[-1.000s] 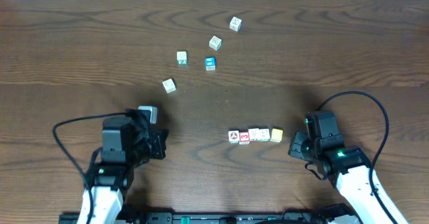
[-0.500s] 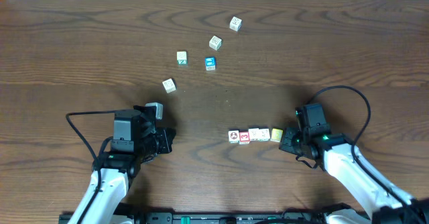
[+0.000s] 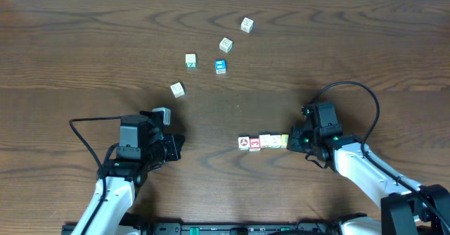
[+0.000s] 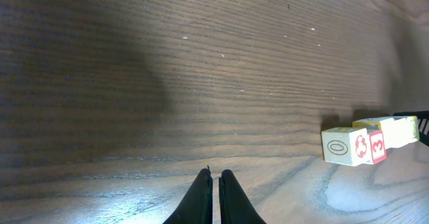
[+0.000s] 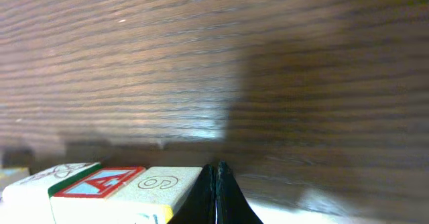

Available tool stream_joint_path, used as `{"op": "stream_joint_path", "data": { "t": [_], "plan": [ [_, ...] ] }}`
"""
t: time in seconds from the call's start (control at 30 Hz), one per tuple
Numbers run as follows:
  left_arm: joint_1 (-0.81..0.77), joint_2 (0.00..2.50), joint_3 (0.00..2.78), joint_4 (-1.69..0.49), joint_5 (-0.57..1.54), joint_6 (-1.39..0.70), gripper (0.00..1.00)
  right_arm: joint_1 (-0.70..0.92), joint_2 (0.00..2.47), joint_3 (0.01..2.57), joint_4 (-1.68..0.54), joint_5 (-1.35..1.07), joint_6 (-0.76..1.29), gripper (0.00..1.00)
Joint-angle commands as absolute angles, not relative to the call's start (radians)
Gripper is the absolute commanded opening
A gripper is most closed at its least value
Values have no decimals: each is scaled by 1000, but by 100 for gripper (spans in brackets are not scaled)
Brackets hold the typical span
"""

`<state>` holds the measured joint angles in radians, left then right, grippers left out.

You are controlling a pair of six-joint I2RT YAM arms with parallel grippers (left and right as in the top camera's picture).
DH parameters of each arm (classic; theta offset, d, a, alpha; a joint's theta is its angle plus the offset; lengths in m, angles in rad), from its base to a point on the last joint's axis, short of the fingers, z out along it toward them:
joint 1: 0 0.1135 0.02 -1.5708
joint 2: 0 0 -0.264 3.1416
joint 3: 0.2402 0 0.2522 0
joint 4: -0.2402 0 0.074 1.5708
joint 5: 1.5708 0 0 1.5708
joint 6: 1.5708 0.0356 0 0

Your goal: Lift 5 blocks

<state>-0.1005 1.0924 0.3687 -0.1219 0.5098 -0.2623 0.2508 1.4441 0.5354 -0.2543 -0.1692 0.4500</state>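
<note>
Row of five blocks on the table, lower centre of the overhead frame; both grippers closed, empty.
Right gripper low at the row's right end, fingers pressed together, tip just beside the yellow-topped block; contact unclear; left gripper at lower left, fingers together, holding nothing, well apart from the row, pointing towards it; blue-faced cube and four other loose cubes scattered at upper centre.
</note>
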Motion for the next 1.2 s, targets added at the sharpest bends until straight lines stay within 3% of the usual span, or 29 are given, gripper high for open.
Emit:
{"op": "stream_joint_path", "data": {
  "t": [0.0,1.17],
  "plan": [
    [-104,1094,371,-117,504,-265,7,243,1473,518,-257,-247,387,1],
    [-104,1094,371,-117,504,-268,7,339,1473,518,-181,-332,407,1]
  ]
}}
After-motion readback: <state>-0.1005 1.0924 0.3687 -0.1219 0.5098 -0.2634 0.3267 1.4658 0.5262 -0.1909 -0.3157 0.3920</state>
